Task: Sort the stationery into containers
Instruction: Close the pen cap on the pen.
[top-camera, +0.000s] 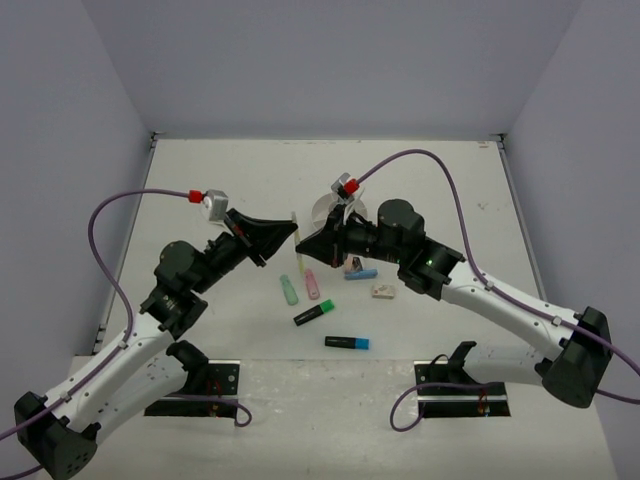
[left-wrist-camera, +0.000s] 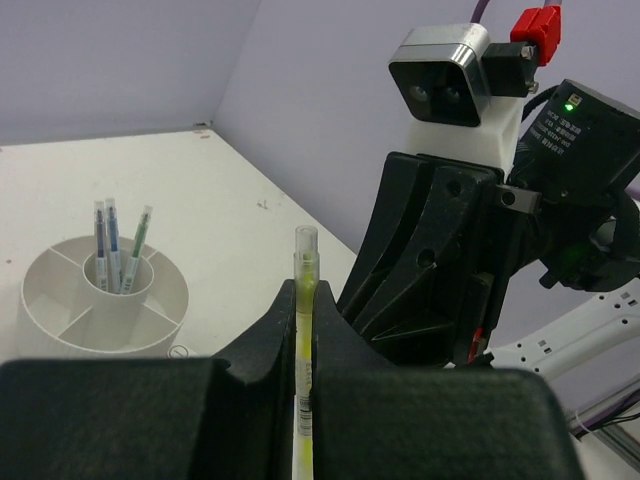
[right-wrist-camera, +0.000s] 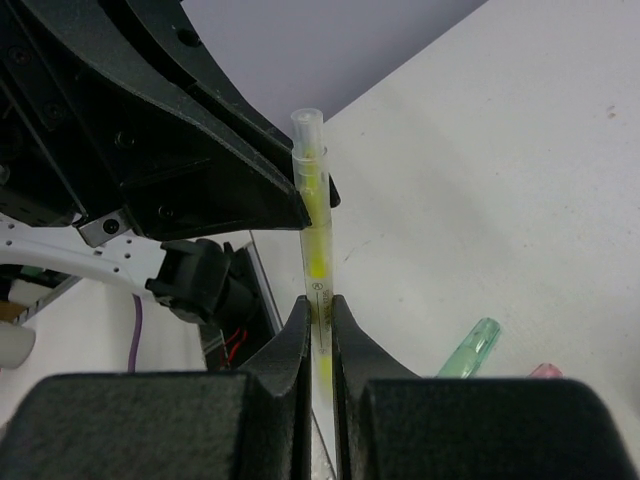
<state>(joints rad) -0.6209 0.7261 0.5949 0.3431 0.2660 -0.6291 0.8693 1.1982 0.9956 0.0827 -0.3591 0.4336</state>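
- Grip: left gripper (left-wrist-camera: 303, 400) is clenched on the thin yellow pen (left-wrist-camera: 304, 300), and right gripper (right-wrist-camera: 318, 335) is clamped on the same pen. Both hold it at once, upright above the table (top-camera: 200, 180).
- Risk: if either arm pulls away before the other lets go, the thin barrel could bend, twist or snap; if both let go, it drops.
- Organiser (left-wrist-camera: 100, 345) sits just behind the right gripper, so a careless swing could knock it.
- Markers (top-camera: 311, 284) and highlighters (top-camera: 314, 314) lie unsorted below.

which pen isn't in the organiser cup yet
The yellow pen: both the left gripper and right gripper clamp it in the air, while three other pens stand in the organiser's central cup.
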